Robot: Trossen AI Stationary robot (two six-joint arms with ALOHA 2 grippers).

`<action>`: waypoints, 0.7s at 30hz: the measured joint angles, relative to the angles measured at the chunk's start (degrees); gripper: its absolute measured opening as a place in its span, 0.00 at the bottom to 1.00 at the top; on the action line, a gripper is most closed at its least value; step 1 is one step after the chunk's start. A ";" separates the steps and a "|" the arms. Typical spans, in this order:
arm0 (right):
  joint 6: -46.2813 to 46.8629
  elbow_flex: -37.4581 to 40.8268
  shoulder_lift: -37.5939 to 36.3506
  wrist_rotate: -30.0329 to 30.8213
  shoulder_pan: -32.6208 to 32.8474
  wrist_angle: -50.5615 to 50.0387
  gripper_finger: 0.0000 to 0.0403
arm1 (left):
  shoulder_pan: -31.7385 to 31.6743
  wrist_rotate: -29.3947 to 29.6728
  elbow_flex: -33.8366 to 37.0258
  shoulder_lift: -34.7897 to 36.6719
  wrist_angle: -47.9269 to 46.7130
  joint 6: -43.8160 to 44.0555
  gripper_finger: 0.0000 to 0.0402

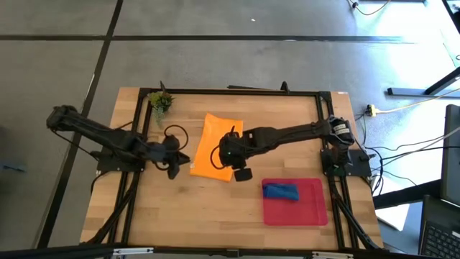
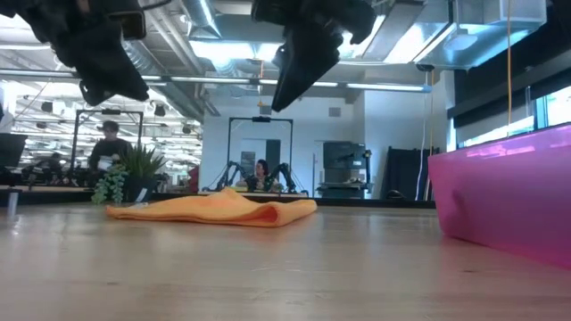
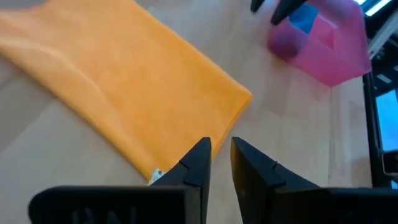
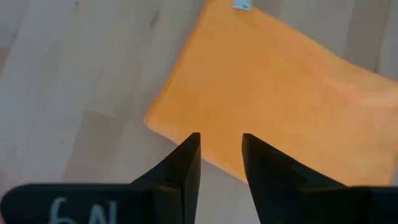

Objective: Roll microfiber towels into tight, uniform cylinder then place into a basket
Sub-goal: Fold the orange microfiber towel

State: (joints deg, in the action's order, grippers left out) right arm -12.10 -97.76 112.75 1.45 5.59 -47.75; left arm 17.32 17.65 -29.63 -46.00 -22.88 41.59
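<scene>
Nearest to the front edge of the wooden table (image 1: 215, 212), on its right side, lies the red basket (image 1: 309, 208), and the blue towel (image 1: 280, 191) is inside it, rolled, against the far left corner. To the left of the basket, the front part of the table is bare wood up to the frame.

Farther back lies the orange towel (image 1: 213, 145), flat and folded, near the table's middle. The right gripper (image 4: 220, 149) hangs above its near right corner, with 2 fingers a little apart and holding nothing. The left gripper (image 3: 219, 152) hangs just beside the towel's near left edge, fingers also slightly apart and empty.

At the far left corner stands a small green plant (image 1: 159, 101), well apart from the towel.
</scene>
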 joint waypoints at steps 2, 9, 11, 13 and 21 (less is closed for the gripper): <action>0.76 0.00 0.00 -0.02 0.48 0.12 0.30 | 0.00 0.02 -0.01 1.37 -0.43 -1.95 0.13; 5.11 0.00 0.00 -1.80 1.75 1.23 0.30 | -0.02 -0.05 -0.02 4.59 -2.88 -5.23 0.13; 5.77 0.00 0.00 -3.03 2.09 1.21 0.30 | -0.02 -0.07 -0.02 5.50 -3.51 -5.86 0.13; 5.83 0.00 0.00 -3.19 2.49 1.30 0.30 | -0.02 -0.15 -0.02 6.13 -3.78 -6.20 0.13; 7.13 0.02 0.00 -3.12 3.62 2.56 0.30 | -0.02 -0.17 -0.02 8.03 -5.46 -6.41 0.13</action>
State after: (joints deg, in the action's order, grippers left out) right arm -4.97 -97.73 112.75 -1.66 9.21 -45.19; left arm 17.30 17.47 -29.65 -37.97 -28.34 35.18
